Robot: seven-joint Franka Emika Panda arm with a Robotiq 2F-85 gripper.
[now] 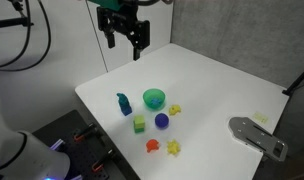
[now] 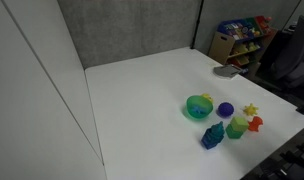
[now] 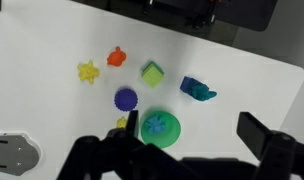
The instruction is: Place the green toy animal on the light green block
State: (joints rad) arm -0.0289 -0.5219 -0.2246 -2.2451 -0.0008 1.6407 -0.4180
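Observation:
The green toy animal, a small dark teal figure, stands on a blue block on the white table; it also shows in both exterior views. The light green block sits a short way from it, apart, and shows in both exterior views. My gripper hangs high above the table's far side, open and empty. In the wrist view its dark fingers frame the lower edge, well above the objects. The gripper is out of one exterior view.
A round green bowl stands by the toy animal, with a purple ball, an orange toy and a yellow toy nearby. A grey flat object lies at the table's edge. The table edge runs close to the toys.

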